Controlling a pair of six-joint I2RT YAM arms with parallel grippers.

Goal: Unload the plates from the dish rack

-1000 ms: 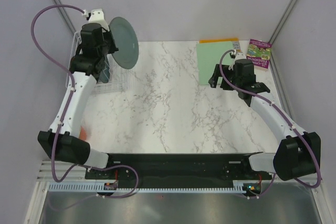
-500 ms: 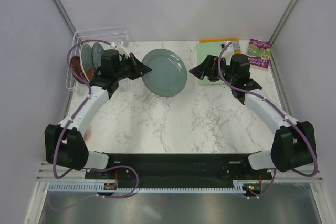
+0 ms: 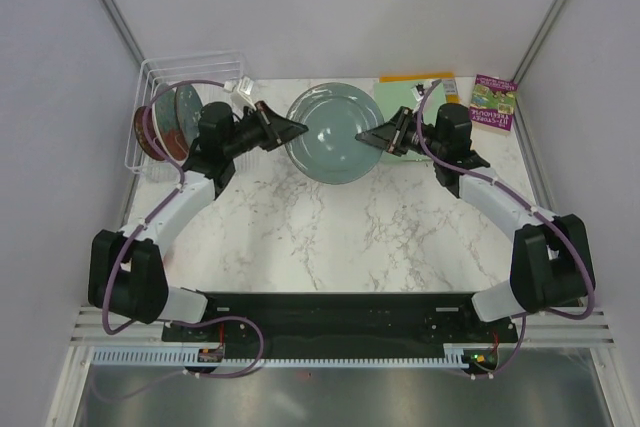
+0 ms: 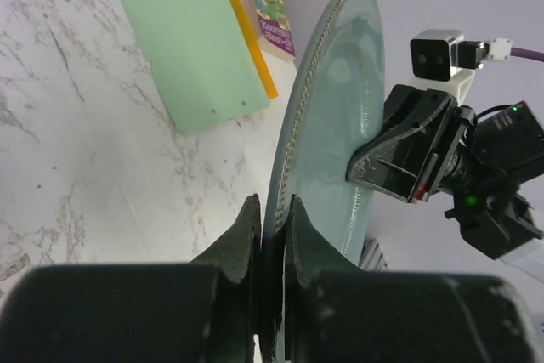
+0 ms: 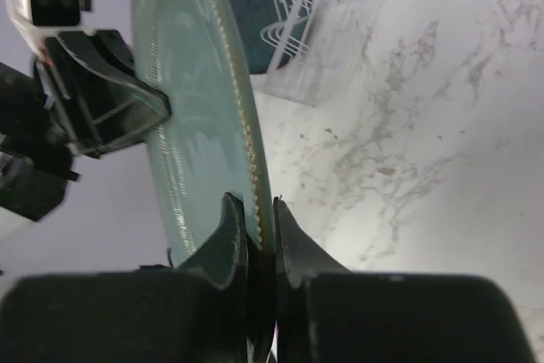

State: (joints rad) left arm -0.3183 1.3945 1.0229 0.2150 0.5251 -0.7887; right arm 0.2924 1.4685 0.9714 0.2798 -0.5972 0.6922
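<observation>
Plate [image 3: 328,135], grey-green, held up over table [image 3: 330,237] at mid-back. Left gripper [image 3: 297,130] pinched tight on its left rim, right gripper [image 3: 366,137] clamped on opposite rim. Rack [image 3: 190,64] back-left corner, red + teal plates [image 3: 180,115] upright inside.

Bright, even, diffuse light from above in all views; shadows on the marble table [image 3: 320,227] are faint and soft-edged. The grey-green plate [image 3: 330,132] carries a mild sheen without hard glare. The top view is sharp; in the wrist views the left gripper [image 4: 272,207] and right gripper [image 5: 255,203] loom dark, underlit and blurred at the bottom edge
</observation>
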